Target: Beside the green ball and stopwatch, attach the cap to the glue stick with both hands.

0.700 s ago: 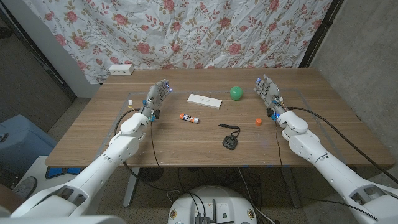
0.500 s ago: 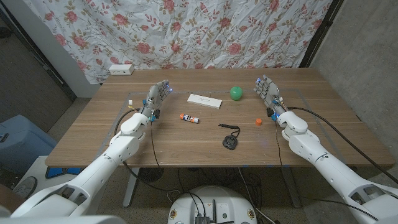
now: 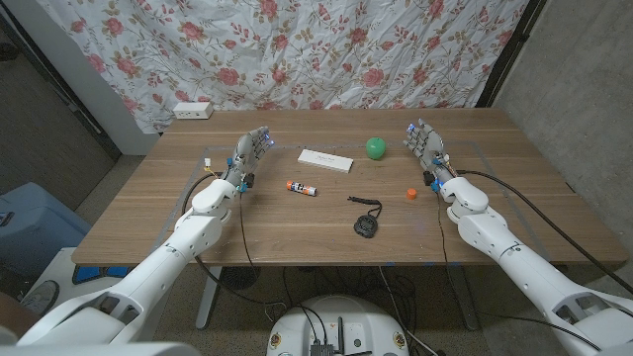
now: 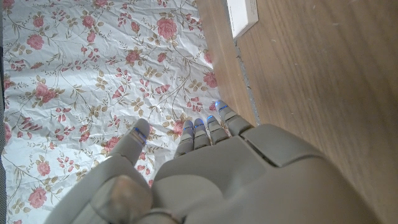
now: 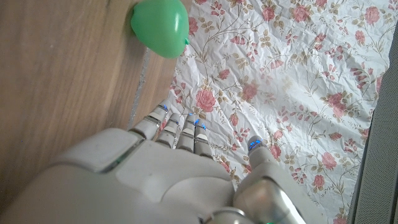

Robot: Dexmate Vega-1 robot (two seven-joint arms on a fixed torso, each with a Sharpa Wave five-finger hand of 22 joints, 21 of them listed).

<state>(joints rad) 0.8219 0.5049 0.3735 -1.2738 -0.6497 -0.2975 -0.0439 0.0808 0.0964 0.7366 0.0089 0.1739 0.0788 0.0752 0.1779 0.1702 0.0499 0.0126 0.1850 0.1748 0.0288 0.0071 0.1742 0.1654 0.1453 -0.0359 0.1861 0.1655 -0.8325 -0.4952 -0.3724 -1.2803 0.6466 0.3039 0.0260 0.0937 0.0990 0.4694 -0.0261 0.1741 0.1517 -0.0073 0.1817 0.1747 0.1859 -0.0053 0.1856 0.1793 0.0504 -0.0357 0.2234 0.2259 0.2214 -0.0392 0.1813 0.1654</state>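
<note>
Head view: nothing joined yet.
My left hand (image 3: 249, 155) and right hand (image 3: 425, 146) wait, fingers apart, empty; glue stick (image 3: 302, 187) uncapped, cap (image 3: 409, 194) at three o'clock.

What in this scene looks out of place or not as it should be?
Only one thing: the glue stick lies on its side with no cap on, and its orange cap sits apart from it, beyond the stopwatch. Nothing looks spilled or broken. Both hands, left hand and right hand, hold nothing.
</note>
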